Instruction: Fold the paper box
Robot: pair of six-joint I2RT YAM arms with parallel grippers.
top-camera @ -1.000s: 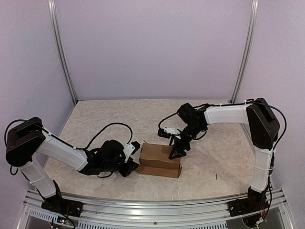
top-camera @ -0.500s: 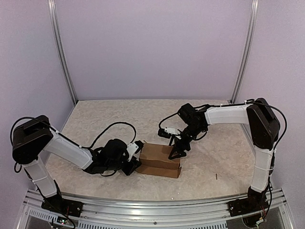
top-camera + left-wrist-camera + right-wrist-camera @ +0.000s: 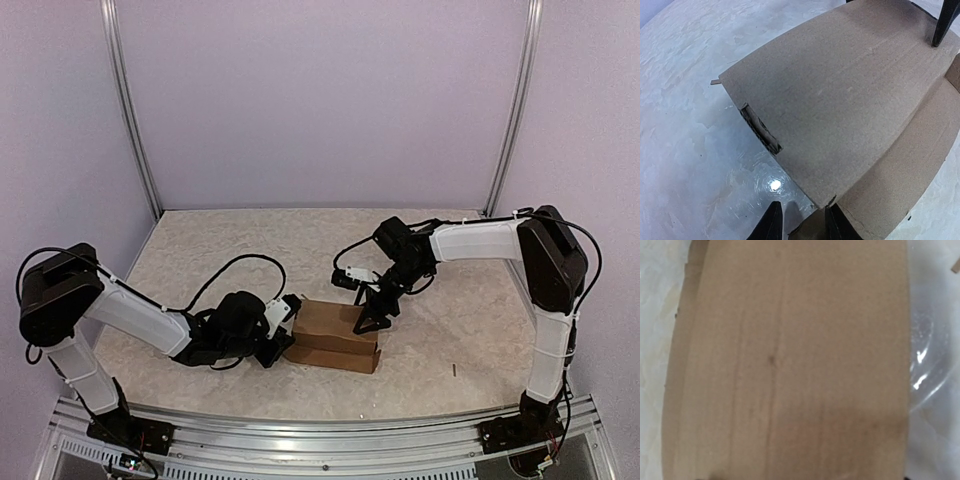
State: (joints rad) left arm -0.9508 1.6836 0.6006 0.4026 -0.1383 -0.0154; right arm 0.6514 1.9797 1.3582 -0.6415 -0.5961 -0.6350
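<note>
- The brown cardboard paper box (image 3: 332, 338) lies on the pale mottled desk (image 3: 200, 250), between the two arms and nearer the front edge – a flat folded upper panel resting on a lower layer that juts out along the near side.
- The left fingers (image 3: 287, 336) sit low at the box's left end, with the arm stretched out just above the desk.
- In the left wrist view the two black tips (image 3: 771, 225) stand narrow – not closed – with a corner of a cardboard flap (image 3: 810, 231) between them. The flap lies against one tip, while a sliver of gap shows beside the other, so no firm pinch is visible.
- On the left edge of the upper panel, a small notched slot (image 3: 760, 129) shows the corrugated core.
- The right fingers (image 3: 370, 322) are spread wide in an upside-down V and hold nothing. Their tips are planted on the top of the box at its right end.
- One of those right tips (image 3: 943, 25) appears in the left wrist view, touching the far corner of the upper panel.
- The right wrist view is filled with blurred brown cardboard, with a strip of desk at the right.
</note>
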